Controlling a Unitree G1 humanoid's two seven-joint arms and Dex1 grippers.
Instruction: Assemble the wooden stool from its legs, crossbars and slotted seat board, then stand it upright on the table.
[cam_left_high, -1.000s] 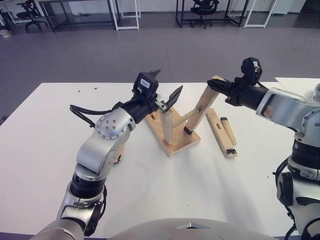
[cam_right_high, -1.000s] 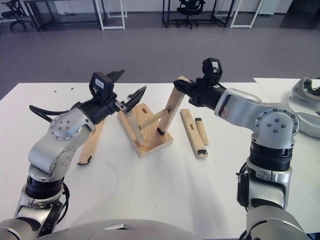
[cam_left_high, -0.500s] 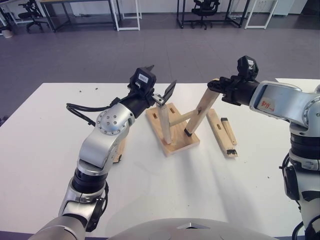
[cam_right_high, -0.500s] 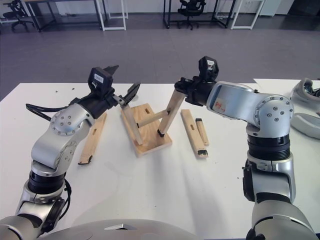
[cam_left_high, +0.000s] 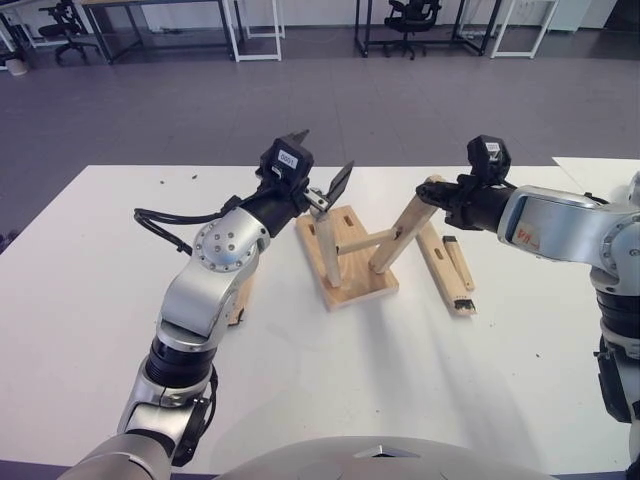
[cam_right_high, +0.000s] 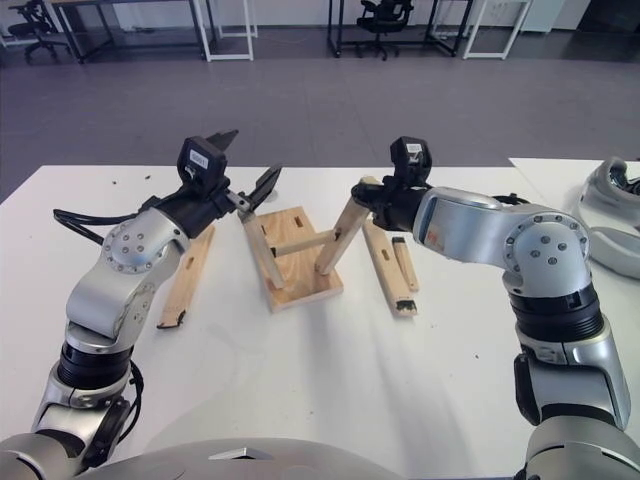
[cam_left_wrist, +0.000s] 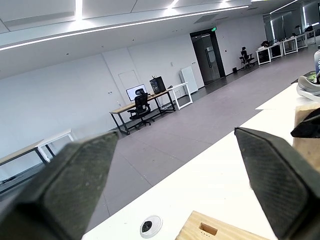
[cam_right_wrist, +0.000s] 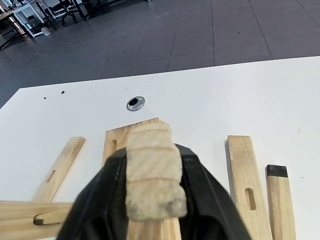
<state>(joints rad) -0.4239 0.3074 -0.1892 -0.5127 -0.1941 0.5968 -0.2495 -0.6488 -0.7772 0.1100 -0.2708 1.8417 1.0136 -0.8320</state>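
Right gripper (cam_left_high: 438, 196), clamped on the leg (cam_left_high: 400, 235) top, has dropped outward — crossbar (cam_left_high: 362, 240) now sits nearly level above the seat board (cam_left_high: 355, 290), mid-table. Left gripper (cam_left_high: 321, 163) wide open beside the other leg (cam_left_high: 326, 235); joints judged not yet seated.

A pale wooden seat board (cam_left_high: 352, 287) with slots lies flat. One leg (cam_left_high: 328, 248) stands nearly upright on it. A second leg (cam_left_high: 404, 226) leans away to the right, its foot near the board's right edge and its top clasped in the right gripper (cam_left_high: 437, 192). A crossbar (cam_left_high: 366, 240) joins the two legs. Just right of the board a slotted bar (cam_left_high: 441, 262) and a thinner black-tipped stick (cam_left_high: 458, 264) lie side by side. Another slotted bar (cam_right_high: 188, 272) lies to the board's left.
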